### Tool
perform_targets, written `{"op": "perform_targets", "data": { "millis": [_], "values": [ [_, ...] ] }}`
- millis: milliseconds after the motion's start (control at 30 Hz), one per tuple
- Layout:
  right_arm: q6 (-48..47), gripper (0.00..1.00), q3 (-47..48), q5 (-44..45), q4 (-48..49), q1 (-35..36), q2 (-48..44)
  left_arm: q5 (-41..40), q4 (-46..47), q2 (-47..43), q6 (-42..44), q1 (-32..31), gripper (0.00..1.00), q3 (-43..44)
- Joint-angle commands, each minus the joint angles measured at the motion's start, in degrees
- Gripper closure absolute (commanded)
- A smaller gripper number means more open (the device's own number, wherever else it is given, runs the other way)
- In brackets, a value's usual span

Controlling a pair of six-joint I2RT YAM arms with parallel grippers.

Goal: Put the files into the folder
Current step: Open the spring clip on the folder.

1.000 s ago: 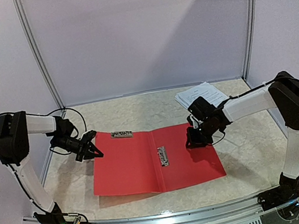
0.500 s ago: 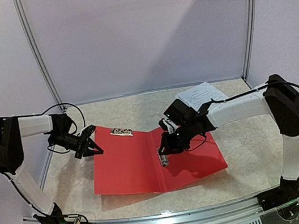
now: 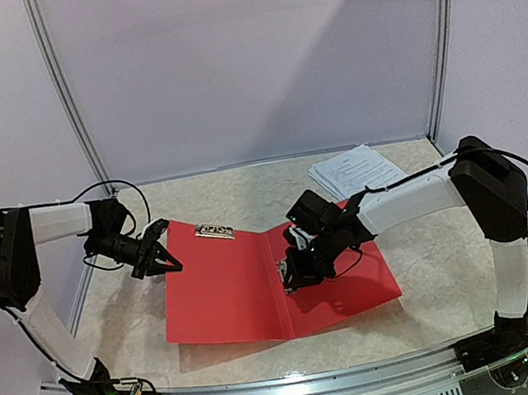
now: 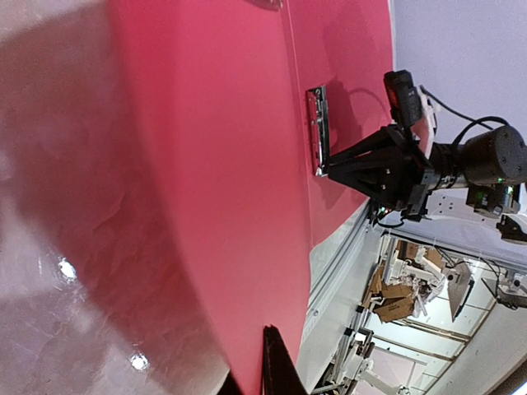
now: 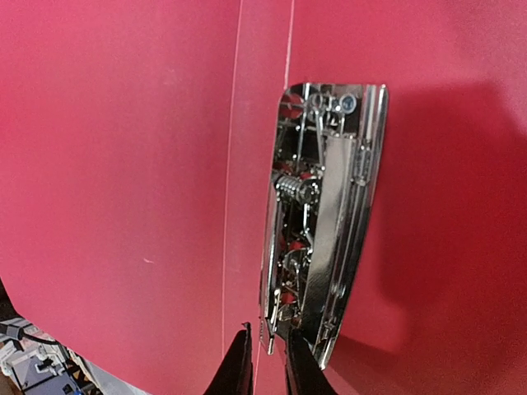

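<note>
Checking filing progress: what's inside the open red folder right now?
The red folder holds a silver clip by its spine and a small metal piece at its far edge; no sheets. The files sit stacked beyond it. From above, the right claw covers part of the clip.

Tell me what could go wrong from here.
1. The right hand, fingers barely apart at the end of the clip, may slip off the shiny metal and fail to open it.
2. Prying there could drag the folder, which only the left hand holds, at one cover edge.
3. The files lie just beyond the right forearm, so a swing back might brush them.
</note>
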Motion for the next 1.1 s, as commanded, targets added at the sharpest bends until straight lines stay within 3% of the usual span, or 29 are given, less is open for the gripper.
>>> {"op": "perform_targets", "data": {
  "millis": [0, 500, 1067],
  "values": [
    [1.8, 0.88, -1.5, -2.3, 2.1, 0.3, 1.8, -0.7, 1.0, -1.7, 0.0, -0.5, 1.00, -0.5],
    [2.7, 0.99, -5.2, -2.0, 4.1, -0.4, 4.3, -1.9, -0.7, -1.9, 1.2, -0.5, 1.00, 0.1],
    [3.9, 1.00, -10.8, 6.0, -0.5, -3.8, 5.9, -6.5, -3.9, -3.1, 3.8, -0.4, 1.00, 1.8]
  ]
}}
